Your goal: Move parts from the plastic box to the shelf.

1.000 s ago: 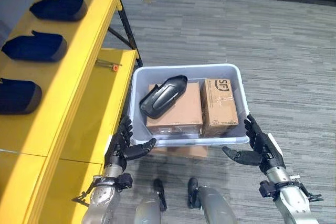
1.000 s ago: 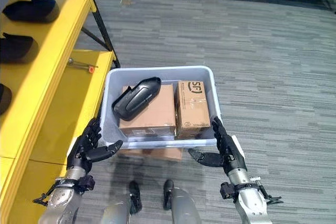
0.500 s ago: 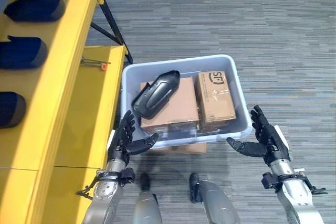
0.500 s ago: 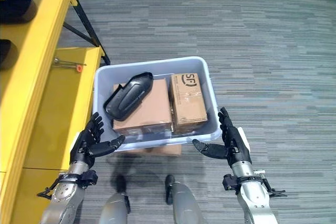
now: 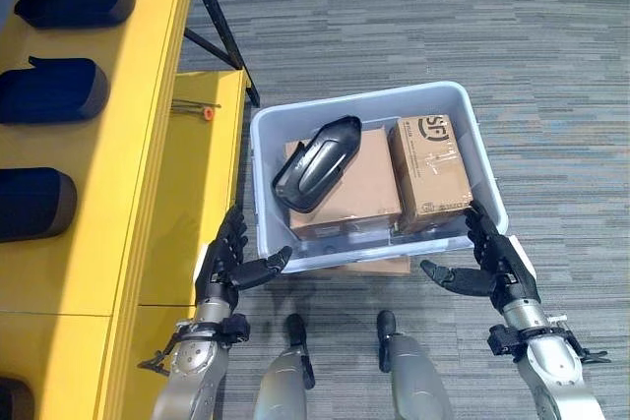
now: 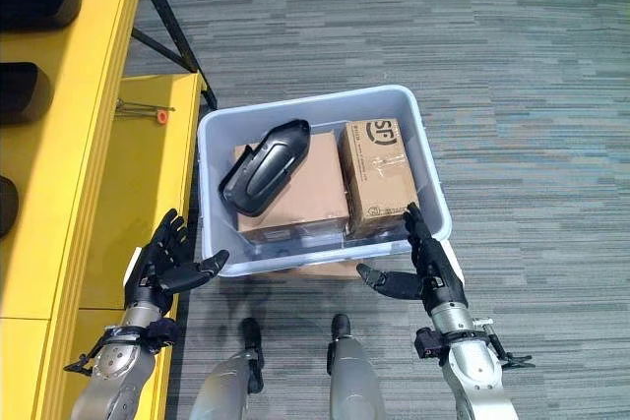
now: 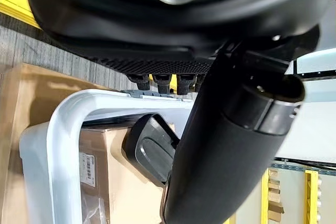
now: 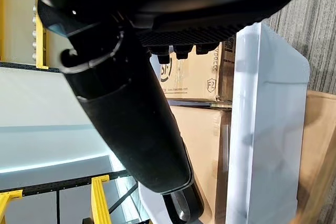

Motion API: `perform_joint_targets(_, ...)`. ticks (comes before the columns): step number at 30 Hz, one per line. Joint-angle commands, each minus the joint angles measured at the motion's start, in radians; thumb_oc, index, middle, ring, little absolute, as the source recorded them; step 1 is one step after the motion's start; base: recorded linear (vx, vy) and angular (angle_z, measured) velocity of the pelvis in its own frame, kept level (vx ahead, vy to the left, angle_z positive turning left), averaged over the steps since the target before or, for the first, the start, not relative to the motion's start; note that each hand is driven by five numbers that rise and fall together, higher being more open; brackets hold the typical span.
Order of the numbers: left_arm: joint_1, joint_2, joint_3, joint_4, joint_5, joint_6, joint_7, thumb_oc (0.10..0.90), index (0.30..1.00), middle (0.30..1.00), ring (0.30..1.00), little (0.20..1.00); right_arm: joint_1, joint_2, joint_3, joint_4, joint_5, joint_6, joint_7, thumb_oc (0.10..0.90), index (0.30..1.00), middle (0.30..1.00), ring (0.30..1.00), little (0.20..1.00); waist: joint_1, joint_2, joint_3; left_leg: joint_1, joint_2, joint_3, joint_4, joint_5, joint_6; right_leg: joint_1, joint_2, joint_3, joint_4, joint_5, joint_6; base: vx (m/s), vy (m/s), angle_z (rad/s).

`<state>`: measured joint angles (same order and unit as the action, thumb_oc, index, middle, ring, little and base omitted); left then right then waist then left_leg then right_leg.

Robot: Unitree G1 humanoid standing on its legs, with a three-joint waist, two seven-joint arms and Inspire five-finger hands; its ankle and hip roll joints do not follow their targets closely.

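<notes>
While the black part (image 5: 317, 163) lies in the plastic box (image 5: 474, 145) at the centre of the frame, propped on the larger of two cardboard boxes, its long axis runs diagonally from lower left to upper right; it sits up and right of the left hand (image 5: 228, 261), and up and left of the right hand (image 5: 495, 263); the left hand looks the nearer of the two (a judgement from the head views), since the part occupies the box's left half; both hands hang spread and holding nothing, fingers straight, at the box's near corners, at the lower left and lower right of it; counted: one part in the box, two cardboard boxes (image 5: 346, 194) under and beside it, three dark parts (image 5: 54, 90) clearly on the yellow shelf (image 5: 128, 184) at the left of the frame, and one small orange-tipped tool (image 5: 194, 108) on its lower level
</notes>
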<state>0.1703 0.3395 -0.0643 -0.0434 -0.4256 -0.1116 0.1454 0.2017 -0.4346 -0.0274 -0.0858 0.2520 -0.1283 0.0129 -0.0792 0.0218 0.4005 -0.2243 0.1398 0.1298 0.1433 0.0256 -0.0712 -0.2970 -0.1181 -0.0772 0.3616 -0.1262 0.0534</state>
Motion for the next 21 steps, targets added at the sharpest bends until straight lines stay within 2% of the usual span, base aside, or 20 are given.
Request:
perform_joint_targets(1, -0.013, 0.070, 0.047, -0.096, 0.001, -0.110, -0.006, 0.900, 1.000, 1.000, 1.000, 1.000, -0.033, -0.023, -0.036, -0.114, -0.028, -0.105, -0.012, 0.900, 1.000, 1.000, 1.000, 1.000, -0.004, -0.040, -0.096, 0.011, 0.017, 0.006, 0.042, -0.063, 0.031, 0.158, -0.041, -0.019, -0.195, 0.047, 0.053, 0.08, 0.078, -0.04)
perform_joint_targets(8, -0.014, 0.079, 0.047, -0.084, 0.007, -0.108, -0.032, 0.900, 1.000, 1.000, 1.000, 1.000, -0.052, -0.045, -0.037, -0.119, -0.081, -0.109, -0.011, 0.900, 1.000, 1.000, 1.000, 1.000, 0.005, -0.049, -0.129, 0.049, 0.001, 0.015, 0.006, -0.064, 0.040, 0.191, -0.053, -0.008, -0.252, 0.079, 0.068, 0.05, 0.018, -0.01)
perform_joint_targets(12, -0.028, 0.079, 0.047, -0.079, 0.002, -0.107, -0.038, 0.900, 1.000, 1.000, 1.000, 1.000, -0.102, -0.103, -0.062, -0.125, -0.161, -0.120, -0.038, 0.900, 1.000, 1.000, 1.000, 1.000, 0.013, -0.056, -0.150, 0.055, 0.001, 0.012, 0.001, -0.063, 0.041, 0.204, -0.054, -0.016, -0.262, 0.078, 0.069, 0.03, -0.016, -0.04)
perform_joint_targets(14, -0.031, 0.082, 0.049, -0.077, 0.005, -0.103, -0.042, 0.900, 1.000, 1.000, 1.000, 1.000, -0.132, -0.151, -0.083, -0.127, -0.229, -0.118, -0.060, 0.900, 1.000, 1.000, 1.000, 1.000, 0.016, -0.059, -0.153, 0.058, 0.002, 0.009, -0.007, -0.060, 0.039, 0.207, -0.052, -0.019, -0.267, 0.078, 0.070, 0.03, -0.034, 0.01)
perform_joint_targets(18, -0.028, 0.090, 0.045, -0.086, -0.003, -0.103, -0.055, 0.900, 1.000, 1.000, 1.000, 1.000, -0.229, -0.258, -0.094, -0.113, -0.278, -0.123, -0.097, 0.900, 1.000, 1.000, 1.000, 1.000, 0.029, -0.067, -0.157, 0.056, 0.008, 0.006, -0.015, -0.053, 0.034, 0.204, -0.047, -0.024, -0.271, 0.083, 0.070, 0.01, -0.040, 0.00)
perform_joint_targets(19, -0.028, 0.089, 0.047, -0.086, -0.003, -0.103, -0.055, 0.900, 1.000, 1.000, 1.000, 1.000, -0.232, -0.258, -0.093, -0.111, -0.278, -0.124, -0.098, 0.900, 1.000, 1.000, 1.000, 1.000, 0.028, -0.067, -0.159, 0.052, 0.008, 0.006, -0.019, -0.048, 0.035, 0.199, -0.047, -0.023, -0.274, 0.088, 0.069, -0.01, -0.034, 0.00)
perform_joint_targets(21, -0.023, 0.101, 0.041, -0.089, -0.009, -0.102, -0.064, 0.900, 1.000, 1.000, 1.000, 1.000, -0.292, -0.344, -0.075, -0.095, -0.304, -0.116, -0.097, 0.900, 1.000, 1.000, 1.000, 1.000, 0.035, -0.073, -0.157, 0.044, 0.011, 0.004, -0.021, -0.041, 0.033, 0.194, -0.044, -0.028, -0.275, 0.091, 0.069, -0.02, -0.039, 0.01)
